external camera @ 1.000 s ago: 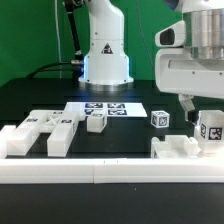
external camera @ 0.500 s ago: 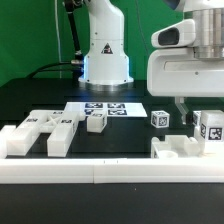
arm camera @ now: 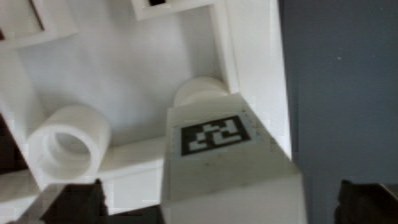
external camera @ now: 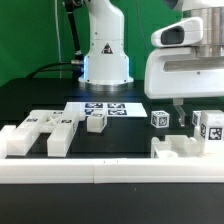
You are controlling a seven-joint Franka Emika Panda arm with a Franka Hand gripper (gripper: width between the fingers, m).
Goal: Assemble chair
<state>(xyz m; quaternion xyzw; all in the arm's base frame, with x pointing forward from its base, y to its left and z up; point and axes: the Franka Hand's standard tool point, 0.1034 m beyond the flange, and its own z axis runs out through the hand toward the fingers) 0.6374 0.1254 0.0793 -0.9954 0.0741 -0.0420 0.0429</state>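
My gripper (external camera: 203,116) hangs at the exterior view's right, over the front right chair parts. It is open. In the wrist view the gripper (arm camera: 217,205) has one dark fingertip (arm camera: 64,204) on each side of a white upright part with a black tag (arm camera: 217,136), and gaps show on both sides. That tagged part (external camera: 210,126) stands to the right of a low white bracket-like part (external camera: 178,148). A white round peg (arm camera: 68,146) shows beside it in the wrist view. A small tagged white block (external camera: 158,118) sits just left of my visible finger (external camera: 178,113).
Several white chair parts (external camera: 45,130) lie at the front left, with a small one (external camera: 96,122) near the marker board (external camera: 104,107). The robot base (external camera: 105,50) stands at the back. A white rail (external camera: 100,172) runs along the front edge.
My gripper has turned in place and still sits over the tagged upright part. The parts have not moved.
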